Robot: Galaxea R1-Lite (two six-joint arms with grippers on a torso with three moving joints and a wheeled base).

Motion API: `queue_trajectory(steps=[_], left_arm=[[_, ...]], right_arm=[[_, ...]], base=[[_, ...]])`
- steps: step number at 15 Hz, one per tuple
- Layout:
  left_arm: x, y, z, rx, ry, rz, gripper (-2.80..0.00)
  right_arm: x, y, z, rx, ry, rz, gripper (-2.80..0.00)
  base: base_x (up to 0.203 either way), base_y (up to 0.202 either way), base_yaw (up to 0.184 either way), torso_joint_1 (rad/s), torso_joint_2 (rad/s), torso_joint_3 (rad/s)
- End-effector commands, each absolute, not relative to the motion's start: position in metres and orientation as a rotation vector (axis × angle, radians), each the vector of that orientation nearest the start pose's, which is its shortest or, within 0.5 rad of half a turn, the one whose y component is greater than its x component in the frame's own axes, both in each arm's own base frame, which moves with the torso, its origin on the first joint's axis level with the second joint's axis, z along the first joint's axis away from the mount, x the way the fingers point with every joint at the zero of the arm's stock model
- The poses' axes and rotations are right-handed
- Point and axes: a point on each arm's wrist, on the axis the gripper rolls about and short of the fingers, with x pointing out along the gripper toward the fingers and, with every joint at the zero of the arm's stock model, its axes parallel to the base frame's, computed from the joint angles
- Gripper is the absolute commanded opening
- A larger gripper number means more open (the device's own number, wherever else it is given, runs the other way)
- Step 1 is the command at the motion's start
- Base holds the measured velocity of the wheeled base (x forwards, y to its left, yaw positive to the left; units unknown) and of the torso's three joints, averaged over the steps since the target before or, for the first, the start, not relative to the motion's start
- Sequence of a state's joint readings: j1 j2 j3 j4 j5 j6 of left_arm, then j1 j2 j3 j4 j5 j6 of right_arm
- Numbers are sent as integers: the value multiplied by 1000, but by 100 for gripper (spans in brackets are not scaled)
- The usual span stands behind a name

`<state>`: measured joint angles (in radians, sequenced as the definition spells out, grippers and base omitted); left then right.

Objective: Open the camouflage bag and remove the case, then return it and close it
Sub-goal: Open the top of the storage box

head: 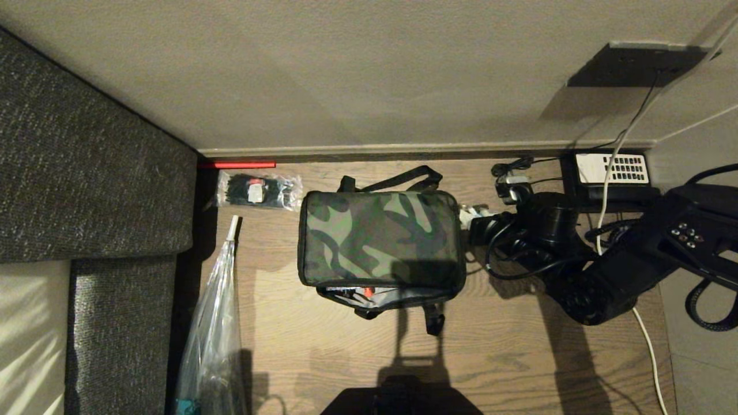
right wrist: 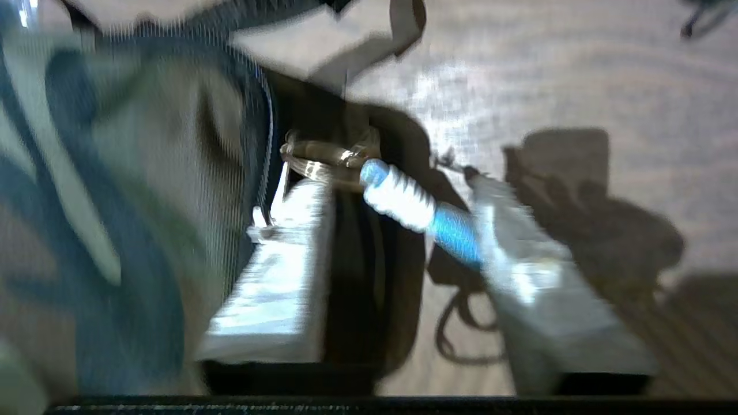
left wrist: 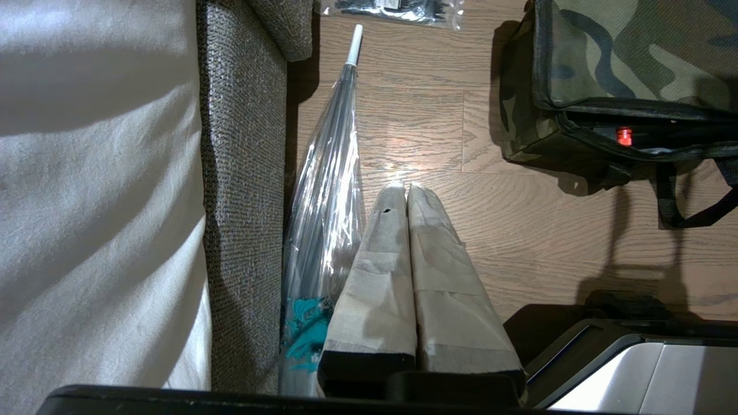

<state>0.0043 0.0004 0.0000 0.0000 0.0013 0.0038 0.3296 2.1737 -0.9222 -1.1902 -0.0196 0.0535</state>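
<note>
1. Head view: boxy soft camouflage bag (head: 380,239) in green, brown and black fabric sits mid-floor on wood planks, lid down but gaping along its 6 o'clock edge, a red spot showing in the gap. Right gripper (head: 470,222) is at the bag's 3 o'clock side, right beside it. Clear packet of black ties (head: 258,191) lies at 10 o'clock; black desk phone (head: 612,173) well off at 2 o'clock.
2. Left wrist view: left gripper (left wrist: 403,193) is parked clear of the bag, taped fingers pressed together, holding nothing. A folded clear plastic umbrella (left wrist: 331,173) lies beside it. The black case (left wrist: 634,135) is just visible inside the gap.
3. Right wrist view: blurred. Fingers spread apart, a blue-white zip pull (right wrist: 415,207) between them; grip on it not evident.
4. Handling, judged: fabric is soft and floppy, looks light, and will slide if pushed. Take the zip pull, not the cloth.
</note>
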Motion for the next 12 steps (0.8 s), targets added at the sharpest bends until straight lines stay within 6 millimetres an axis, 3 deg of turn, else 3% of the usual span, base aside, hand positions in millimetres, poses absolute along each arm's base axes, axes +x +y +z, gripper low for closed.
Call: queue_trajectory(steps=[1, 6, 8, 12], left_arm=[[-23, 0, 75, 4, 1, 5, -280], [-23, 0, 75, 5, 3, 6, -280], [-23, 0, 75, 4, 1, 6, -280], [-23, 0, 75, 4, 1, 6, -280]], right_arm=[[359, 121, 102, 31, 100, 307, 0], [307, 105, 129, 96, 219, 381, 0], [290, 120, 126, 250, 375, 424, 0], [293, 151, 119, 409, 546, 418, 0]], base=[[0, 0, 0, 0, 0, 0], [0, 0, 0, 0, 0, 0], [0, 0, 0, 0, 0, 0], [0, 0, 0, 0, 0, 0]])
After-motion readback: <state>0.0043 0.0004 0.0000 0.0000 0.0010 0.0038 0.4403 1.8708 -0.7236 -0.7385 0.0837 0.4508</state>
